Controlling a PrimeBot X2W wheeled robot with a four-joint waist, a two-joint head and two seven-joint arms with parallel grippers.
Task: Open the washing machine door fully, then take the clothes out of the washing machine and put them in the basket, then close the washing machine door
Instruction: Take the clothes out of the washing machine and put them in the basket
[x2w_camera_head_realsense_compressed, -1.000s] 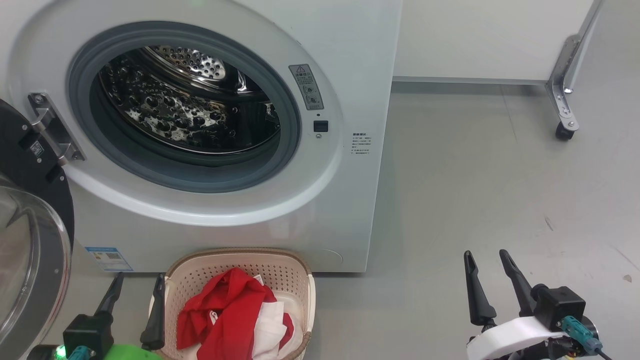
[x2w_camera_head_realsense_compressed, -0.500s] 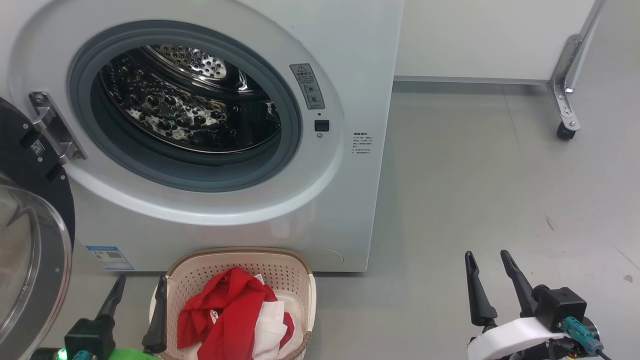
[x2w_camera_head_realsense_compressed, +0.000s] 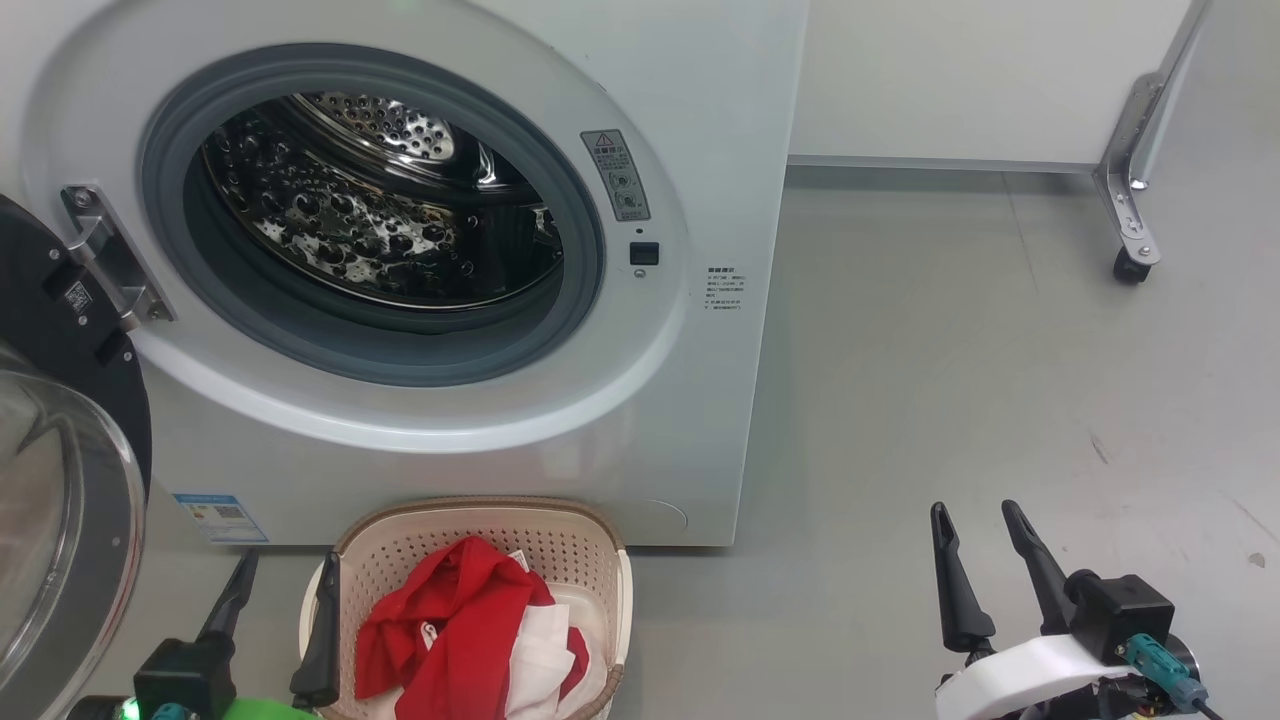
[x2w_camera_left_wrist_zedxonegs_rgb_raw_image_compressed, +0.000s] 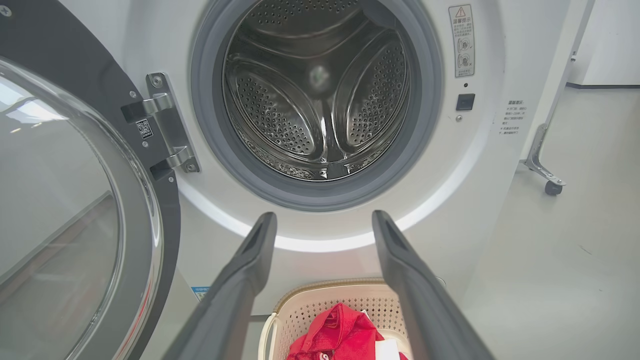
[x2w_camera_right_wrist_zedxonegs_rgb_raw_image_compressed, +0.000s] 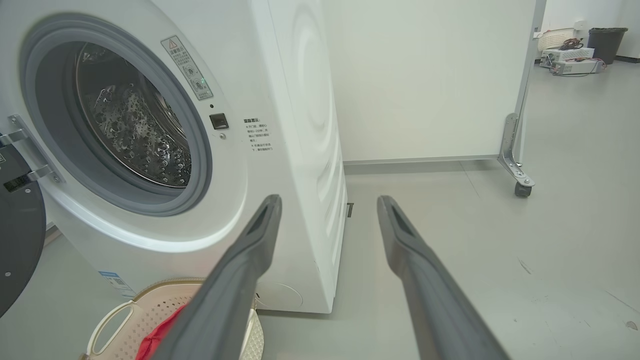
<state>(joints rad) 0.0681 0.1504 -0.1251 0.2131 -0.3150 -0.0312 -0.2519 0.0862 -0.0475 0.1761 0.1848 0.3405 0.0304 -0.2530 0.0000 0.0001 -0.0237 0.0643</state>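
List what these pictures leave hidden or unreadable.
- Washing machine door: head view, left part cut off by the picture's edge.
- Basket: head view, near end cut off by the bottom edge; its floor hidden under the clothes.
- Drum: head view, its near floor hidden behind the grey seal.
- Warning label: head view, print too small to read.

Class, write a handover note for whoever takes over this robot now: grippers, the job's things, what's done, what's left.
Left gripper: open, empty, beside the basket's left rim.
Right gripper: open, empty, above floor right of the washing machine.
Washing machine door: wide open, on the left.
Clothes: in the basket before the machine.
Drum: nothing visible inside.
Done: door opened, clothes moved. Left: close the door.
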